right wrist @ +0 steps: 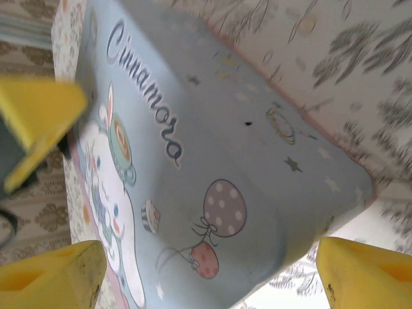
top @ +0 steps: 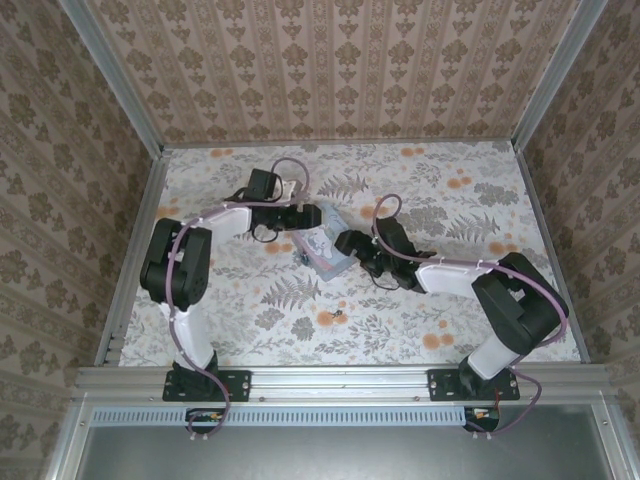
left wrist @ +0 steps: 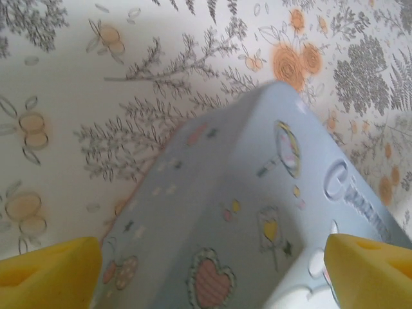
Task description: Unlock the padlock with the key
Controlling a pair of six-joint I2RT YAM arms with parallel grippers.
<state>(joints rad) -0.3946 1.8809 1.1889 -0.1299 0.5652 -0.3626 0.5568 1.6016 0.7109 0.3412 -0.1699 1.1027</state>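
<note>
Spreading wide, both the left gripper point(left wrist: 206, 273) and right gripper point(right wrist: 206, 273) are flanking the pale-blue tin point(top: 326, 250) on the floral table point(top: 450, 330)

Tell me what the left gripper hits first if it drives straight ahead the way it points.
Most likely the pale-blue cartoon tin: it sits between the left gripper's yellow fingers, directly ahead. Exact gap is unclear.

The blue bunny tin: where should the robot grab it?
Probably grab the tin across its two flat, opposite side walls, coming down from above. Those walls look straight and parallel, so fingers can press flat. Its corners are rounded and would likely slip.
</note>
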